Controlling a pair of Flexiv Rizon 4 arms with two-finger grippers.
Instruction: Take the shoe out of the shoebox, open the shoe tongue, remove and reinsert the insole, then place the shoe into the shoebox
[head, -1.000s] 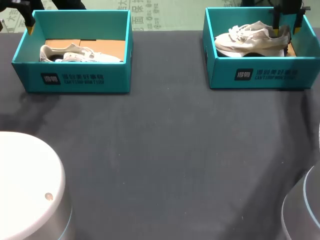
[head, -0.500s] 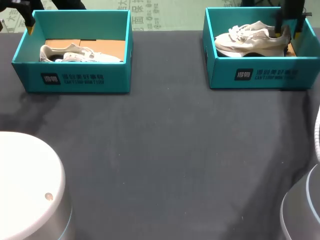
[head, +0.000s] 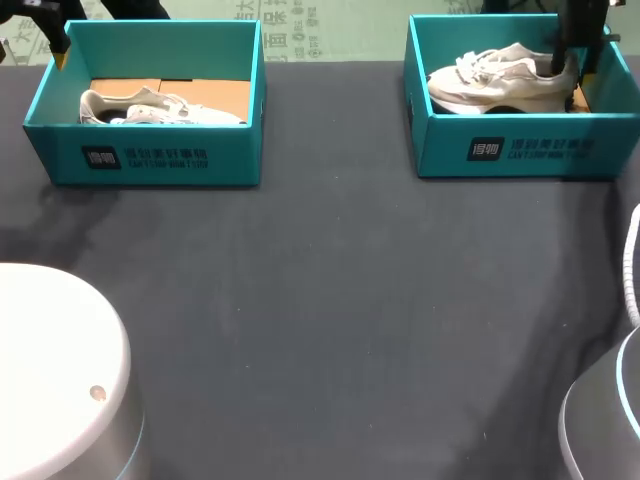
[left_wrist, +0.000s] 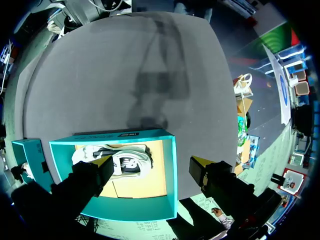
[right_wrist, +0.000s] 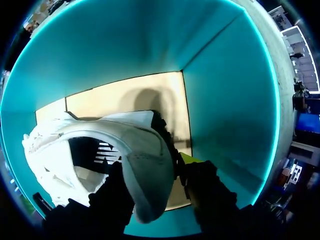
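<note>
two open teal cardboard boxes stand well apart on the dark grey table (head: 340, 300), as the head camera shows them. the left teal shoebox (head: 150, 160) is in the upper left of the frame. a white laced sneaker (head: 150, 108) lies on its brown cardboard floor, close to the front wall. the right teal shoebox (head: 520, 150) is in the upper right of the frame. in it lies the cream-white low sneaker (head: 495, 75), toe toward the left wall and heel toward the right wall.

the right gripper (right_wrist: 152, 167) comes down from the top edge of the frame into this box, at the heel of the cream-white low sneaker. from its wrist camera the heel collar sits inside the gripper, with the box floor and teal walls ahead of it. whether the claw pinches the heel or only stands around it, i cannot tell.

the left gripper (left_wrist: 151, 165) hangs in the upper left corner of the frame, over the far left corner of the left teal shoebox. its yellow-tipped fingers (left_wrist: 207, 172) stand wide apart and hold nothing.
</note>
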